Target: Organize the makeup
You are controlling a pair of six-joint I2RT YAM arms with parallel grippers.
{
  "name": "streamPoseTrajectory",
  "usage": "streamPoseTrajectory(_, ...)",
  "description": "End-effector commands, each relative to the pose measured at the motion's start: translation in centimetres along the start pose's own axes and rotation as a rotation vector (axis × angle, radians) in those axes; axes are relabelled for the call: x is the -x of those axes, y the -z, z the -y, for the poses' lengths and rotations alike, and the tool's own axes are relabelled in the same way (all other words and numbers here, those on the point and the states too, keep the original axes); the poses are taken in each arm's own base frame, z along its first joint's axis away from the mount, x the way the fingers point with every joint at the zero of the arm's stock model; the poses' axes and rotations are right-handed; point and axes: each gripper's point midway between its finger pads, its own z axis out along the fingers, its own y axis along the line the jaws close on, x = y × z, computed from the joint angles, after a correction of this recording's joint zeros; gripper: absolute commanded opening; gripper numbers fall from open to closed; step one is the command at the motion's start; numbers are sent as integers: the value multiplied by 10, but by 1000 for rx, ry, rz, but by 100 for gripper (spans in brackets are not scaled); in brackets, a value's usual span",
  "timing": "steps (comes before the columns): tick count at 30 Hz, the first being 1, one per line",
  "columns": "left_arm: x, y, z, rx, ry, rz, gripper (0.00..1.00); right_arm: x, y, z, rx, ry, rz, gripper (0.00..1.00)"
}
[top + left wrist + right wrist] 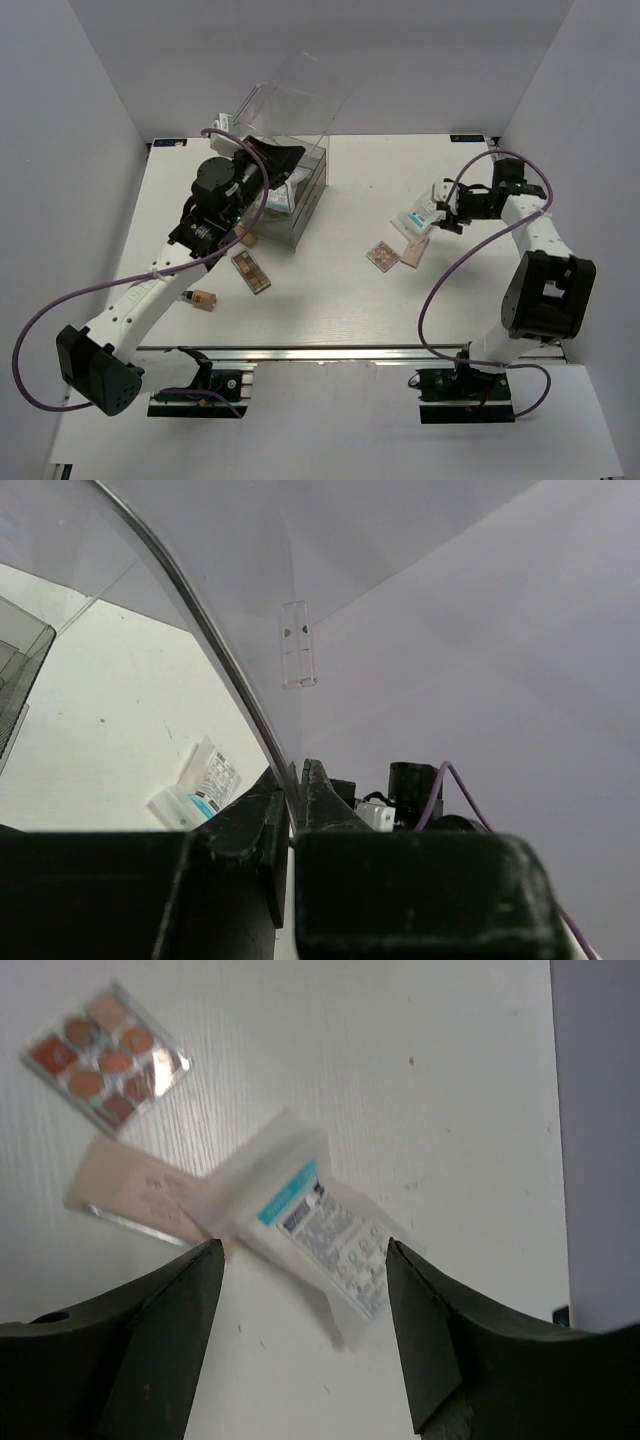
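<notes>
At the left of the table [350,310], a tan foundation bottle [203,299] is lying on its side. A long brown palette [250,271] is lying just to its right. Beyond them the left pincer [297,780] is pinching the edge of the clear lid [230,600], its fingers closed to a sliver around the plastic. The lid is standing raised over the clear box [305,195], and a blue-and-white item [280,197] is showing through the box wall. Right of centre, a small square palette [105,1055] is lying near a flat pink palette [140,1195]. The right pincer [305,1250] is hovering with its fingers spread wide, gripping nothing. It is hanging over a white-and-blue packet [320,1225], blurred in the wrist view, which is overlapping the pink palette's end.
</notes>
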Motion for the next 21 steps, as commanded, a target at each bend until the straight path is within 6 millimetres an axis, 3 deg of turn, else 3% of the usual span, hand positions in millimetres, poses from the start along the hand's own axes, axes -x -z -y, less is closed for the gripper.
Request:
streamPoseTrajectory(1, 72, 31, 67, -205, -71, 234, 6, -25, 16, -1, 83, 232, -88, 71)
streamPoseTrajectory(4, 69, 32, 65, -204, -71, 229, 6, -52, 11, -9, 138, 296, -161, 71)
streamPoseTrajectory(7, 71, 33, 64, -201, -69, 234, 6, -65, 2, -16, 175, 359, -161, 70)
streamPoseTrajectory(11, 70, 34, 61, -193, -68, 232, 7, -78, -17, -4, 153, 419, -214, 70)
streamPoseTrajectory(21, 67, 34, 56, -181, -57, 226, 6, -105, -63, 10, 130, 366, -276, 65)
